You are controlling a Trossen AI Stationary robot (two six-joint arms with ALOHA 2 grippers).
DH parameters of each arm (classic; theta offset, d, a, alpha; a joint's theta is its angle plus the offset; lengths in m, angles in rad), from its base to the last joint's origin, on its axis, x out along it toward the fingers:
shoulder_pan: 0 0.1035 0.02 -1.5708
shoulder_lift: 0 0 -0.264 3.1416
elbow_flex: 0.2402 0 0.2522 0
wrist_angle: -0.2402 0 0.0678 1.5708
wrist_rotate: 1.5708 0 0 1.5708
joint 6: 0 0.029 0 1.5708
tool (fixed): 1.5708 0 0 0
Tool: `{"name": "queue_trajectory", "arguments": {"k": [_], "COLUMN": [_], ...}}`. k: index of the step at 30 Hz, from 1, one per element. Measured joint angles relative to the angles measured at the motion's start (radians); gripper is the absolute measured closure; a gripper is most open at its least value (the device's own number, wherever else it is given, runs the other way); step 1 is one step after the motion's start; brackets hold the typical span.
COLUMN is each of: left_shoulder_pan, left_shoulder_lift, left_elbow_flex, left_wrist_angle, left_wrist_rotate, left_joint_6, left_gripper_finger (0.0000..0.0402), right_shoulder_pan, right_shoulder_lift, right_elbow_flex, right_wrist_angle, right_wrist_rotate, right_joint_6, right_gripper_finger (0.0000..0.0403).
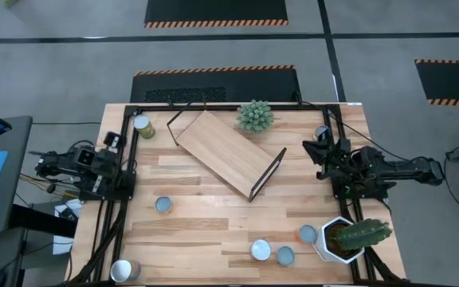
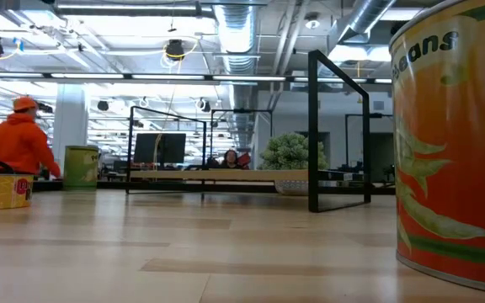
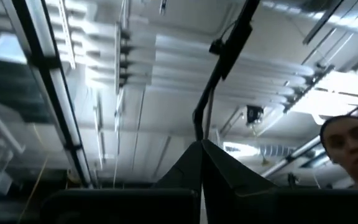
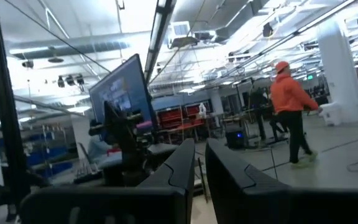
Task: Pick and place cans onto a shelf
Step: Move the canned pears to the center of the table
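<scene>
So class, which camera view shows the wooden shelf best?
The high view: the whole shelf shows from above, lying askew on the table, with both black frame ends. The low view shows it only edge-on, far across the table. Neither wrist view shows it; both point up into the room.

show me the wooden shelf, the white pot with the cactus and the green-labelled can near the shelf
light wooden shelf with black metal frame ends (image 1: 223,151): high view, middle of the bare board
white pot holding a green cactus (image 1: 326,243): high view, left rim of the pot
green-labelled metal can (image 1: 143,125): high view, its round top
</scene>
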Motion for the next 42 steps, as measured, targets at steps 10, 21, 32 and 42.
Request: {"name": "queue_trajectory", "arguments": {"k": [10,21,32,42], "left_shoulder_pan": [0.000,0.000,0.000,0.000], "left_shoulder_lift": [0.001,0.000,0.037,0.045], "left_elbow_flex": [0.001,0.005,0.032,0.036], "left_wrist_angle": [-0.214,-0.213,-0.425,-0.345], "left_wrist_rotate": [-0.066,-0.093,-0.722,-0.585], "left_joint_6": [0.078,0.054,-0.200,-0.135], "left_gripper_finger": [0.0400,0.0400,0.0400,0.0400], "right_shoulder_pan": [0.000,0.000,0.000,0.000], "right_shoulder_lift": [0.000,0.000,0.008,0.008], "right_elbow_flex": [0.000,0.000,0.002,0.002], "right_wrist_angle": [-0.164,-0.436,-0.500,-0.505], "right_wrist_rotate": [0.000,-0.001,-0.004,-0.004], "right_joint_6": [-0.002,-0.002,-0.002,-0.002], "right_gripper_finger": [0.0336,0.0336,0.0336,0.0336]}}
